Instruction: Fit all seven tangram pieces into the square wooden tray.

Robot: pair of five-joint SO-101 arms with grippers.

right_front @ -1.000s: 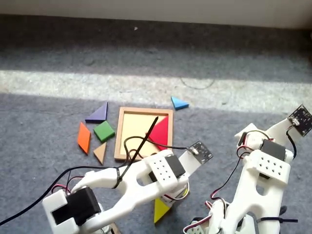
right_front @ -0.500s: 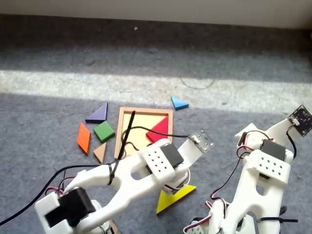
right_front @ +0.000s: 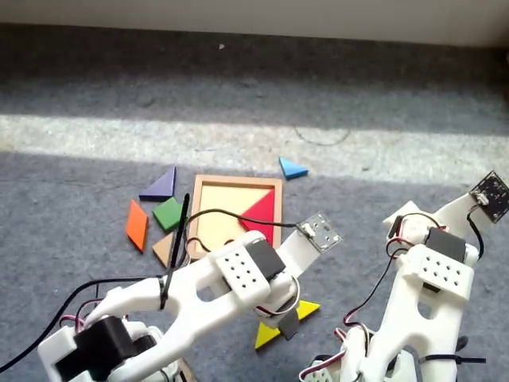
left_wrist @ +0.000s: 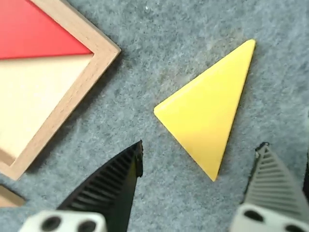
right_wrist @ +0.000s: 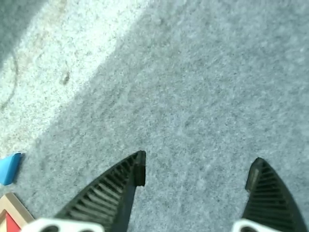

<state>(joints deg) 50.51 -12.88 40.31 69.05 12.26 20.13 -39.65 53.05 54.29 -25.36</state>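
The square wooden tray (right_front: 235, 179) lies mid-table with a red triangle (right_front: 263, 210) in its right corner. A yellow triangle (right_front: 270, 332) lies flat on the carpet in front of the tray, partly under my left arm. In the left wrist view my left gripper (left_wrist: 200, 146) hangs open just above the yellow triangle (left_wrist: 205, 113), one finger on each side of its near point. The tray's corner (left_wrist: 77, 92) and red triangle (left_wrist: 34, 34) lie beside it. My right gripper (right_wrist: 198, 159) stands open over bare carpet, off to the right.
Left of the tray lie a purple triangle (right_front: 161, 185), a green square (right_front: 169, 213), an orange parallelogram (right_front: 137, 224) and a tan triangle (right_front: 164, 248). A blue triangle (right_front: 293, 168) lies past the tray's far right corner. The right arm (right_front: 433, 270) stands at the right.
My left arm has risen a little and opened its gripper wider over the yellow triangle. The right arm has not moved.
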